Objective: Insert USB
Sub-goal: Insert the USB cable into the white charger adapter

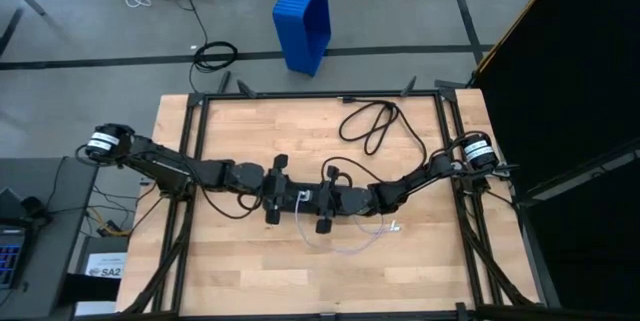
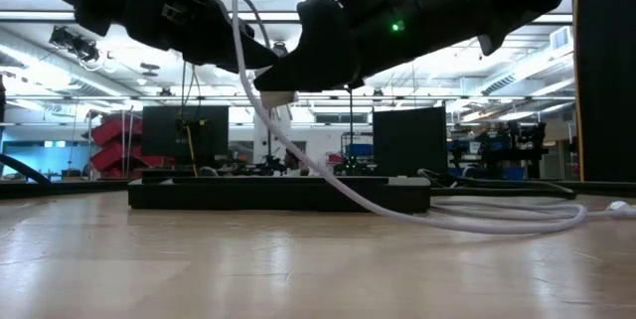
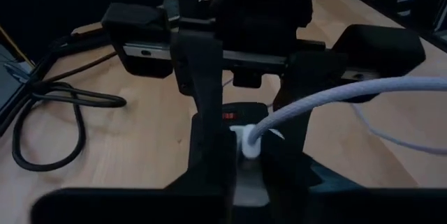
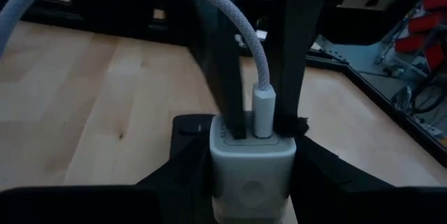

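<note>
**Cable plug seated in charger**

We see the right gripper [image 4: 269,123] closed on the white charger [image 4: 251,161] above the table [image 1: 250,131] centre. The left gripper [image 3: 248,137] is opening around the USB cable [image 2: 477,222] plug, seated in the charger.

The only legible writing is "SA2", printed on a small white paper label [image 1: 103,266] lying beside the table's left edge.
</note>
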`<state>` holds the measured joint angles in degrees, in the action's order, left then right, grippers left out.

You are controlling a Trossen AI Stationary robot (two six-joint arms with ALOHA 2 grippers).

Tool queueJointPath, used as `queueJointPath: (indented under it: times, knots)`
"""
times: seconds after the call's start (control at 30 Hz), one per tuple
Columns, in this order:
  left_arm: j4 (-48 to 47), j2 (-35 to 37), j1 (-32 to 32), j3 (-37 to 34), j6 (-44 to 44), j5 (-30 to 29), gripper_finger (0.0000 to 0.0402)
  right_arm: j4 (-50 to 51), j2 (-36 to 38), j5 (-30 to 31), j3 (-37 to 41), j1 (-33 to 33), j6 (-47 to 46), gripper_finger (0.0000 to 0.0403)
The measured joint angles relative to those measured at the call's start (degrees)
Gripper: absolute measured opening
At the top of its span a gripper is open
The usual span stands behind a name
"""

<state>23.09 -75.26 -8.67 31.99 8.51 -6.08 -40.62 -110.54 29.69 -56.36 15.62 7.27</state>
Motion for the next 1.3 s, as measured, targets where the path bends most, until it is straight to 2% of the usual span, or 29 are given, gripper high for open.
queueJointPath:
  times: [0.13, 0.27, 0.43, 0.57, 0.77, 0.93, 1.17, 1.3]
  knots:
    - [0.1, 0.1, 0.0, 0.0, -0.1, 0.6, 0.0117, 0.2, 0.0, 0.3, 0.0, 0.0, -0.1, 0.0114]
    - [0.1, 0.5, 0.0, 0.0, -0.9, 0.6, 0.0138, 0.2, 0.1, 0.5, 0.0, -0.1, -0.7, 0.0114]
    - [1.0, 1.3, 0.0, 0.0, -0.5, 0.1, 0.0142, 0.1, 0.2, 0.3, -0.1, -0.1, -1.0, 0.0114]
    - [0.8, 3.0, -0.1, 0.0, -0.3, -3.4, 0.0142, 0.2, 0.3, 0.4, -0.2, -0.1, -1.1, 0.0114]
    - [0.6, 3.2, -0.1, 0.0, -0.2, -3.5, 0.0141, 0.6, 0.3, 0.2, -0.1, -0.1, -1.1, 0.0114]
    - [0.3, 3.2, -0.1, 0.0, 0.1, -3.2, 0.0114, 0.7, 0.3, 0.3, -0.1, -0.1, -1.1, 0.0114]
    - [-0.2, 3.3, -0.2, 0.0, 1.9, -2.3, 0.0017, 0.9, 0.2, 0.6, 0.0, -0.2, -1.2, 0.0114]
    - [-1.7, 3.4, -0.2, 0.1, 2.0, -2.2, 0.0009, 0.7, 0.1, 0.3, 0.0, -0.2, -0.5, 0.0114]
